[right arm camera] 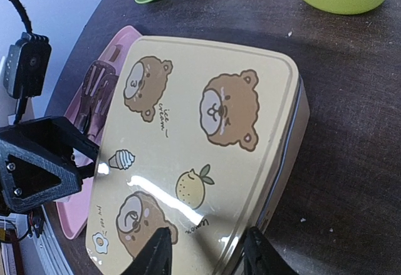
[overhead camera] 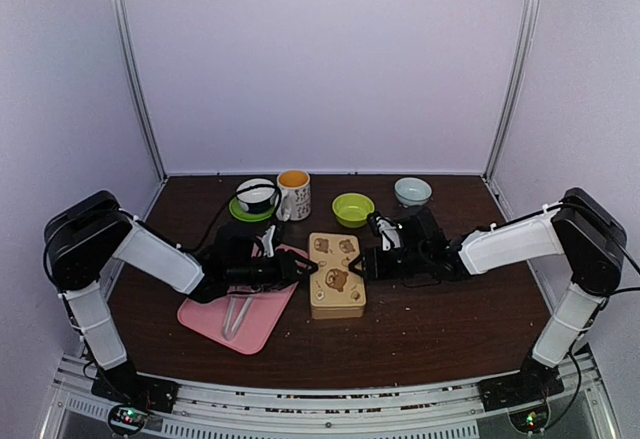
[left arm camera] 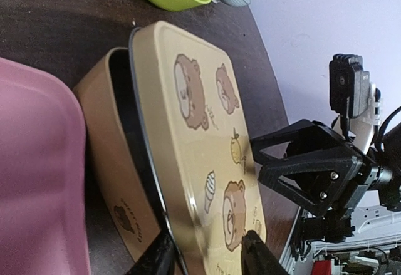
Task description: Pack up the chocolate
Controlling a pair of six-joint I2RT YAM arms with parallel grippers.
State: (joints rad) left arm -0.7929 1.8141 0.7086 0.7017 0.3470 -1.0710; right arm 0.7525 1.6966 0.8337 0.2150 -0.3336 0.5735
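The bear-printed tin lid [overhead camera: 336,269] lies over the tan tin box [left arm camera: 106,156] at mid-table. Its left side is lifted, showing a dark gap. My left gripper [overhead camera: 305,267] is at the tin's left edge. In the left wrist view it [left arm camera: 208,256] is part open around the lid's rim, one finger on top and one under. My right gripper [overhead camera: 362,264] is at the tin's right edge. In the right wrist view it [right arm camera: 207,253] straddles the lid's [right arm camera: 194,137] rim, part open. The chocolate is hidden. The pinkish tongs [overhead camera: 237,314] lie on the pink tray [overhead camera: 262,324].
Along the back stand a cup on a green saucer [overhead camera: 256,196], a printed mug [overhead camera: 293,194], a green bowl [overhead camera: 352,208] and a grey-blue bowl [overhead camera: 412,191]. The pink tray touches the tin's left side [left arm camera: 31,175]. White walls enclose the table.
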